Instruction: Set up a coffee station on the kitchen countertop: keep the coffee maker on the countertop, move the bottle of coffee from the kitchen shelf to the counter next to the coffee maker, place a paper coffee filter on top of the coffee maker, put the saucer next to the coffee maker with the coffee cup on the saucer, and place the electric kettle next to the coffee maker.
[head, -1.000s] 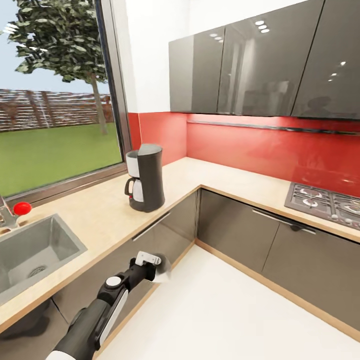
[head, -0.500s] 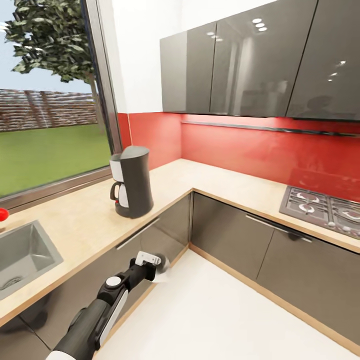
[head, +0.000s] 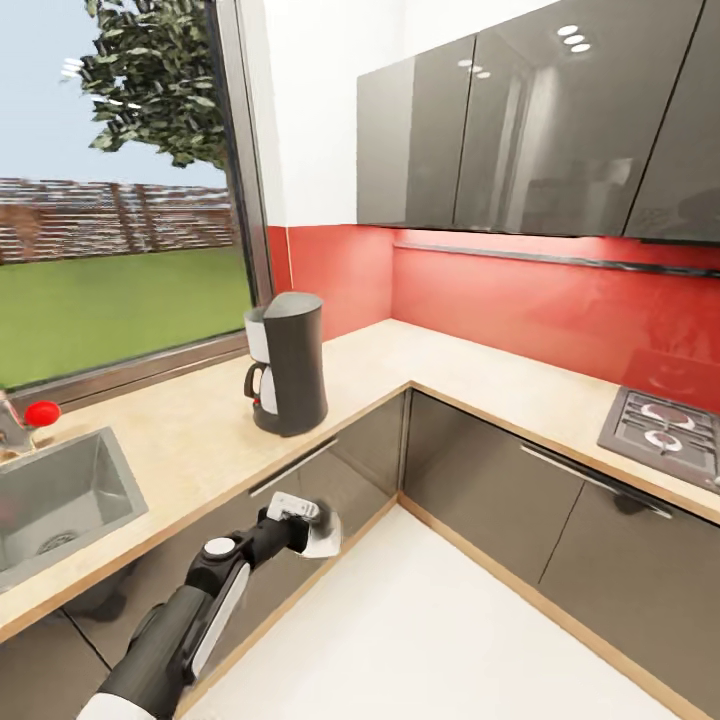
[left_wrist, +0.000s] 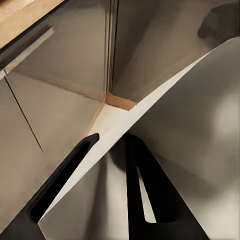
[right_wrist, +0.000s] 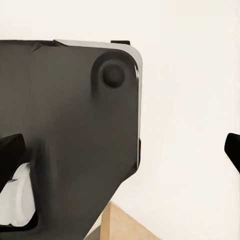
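The paper coffee filter (head: 322, 533) was pinched in the left end effector (head: 300, 522), below the coffee maker (head: 290, 362) on the tabletop (head: 200, 430).

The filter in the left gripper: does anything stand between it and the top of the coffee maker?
The countertop edge does. The left gripper holds the filter low, in front of the cabinet fronts and below the countertop edge. The coffee maker stands above it, and its top is bare, with open air over it.
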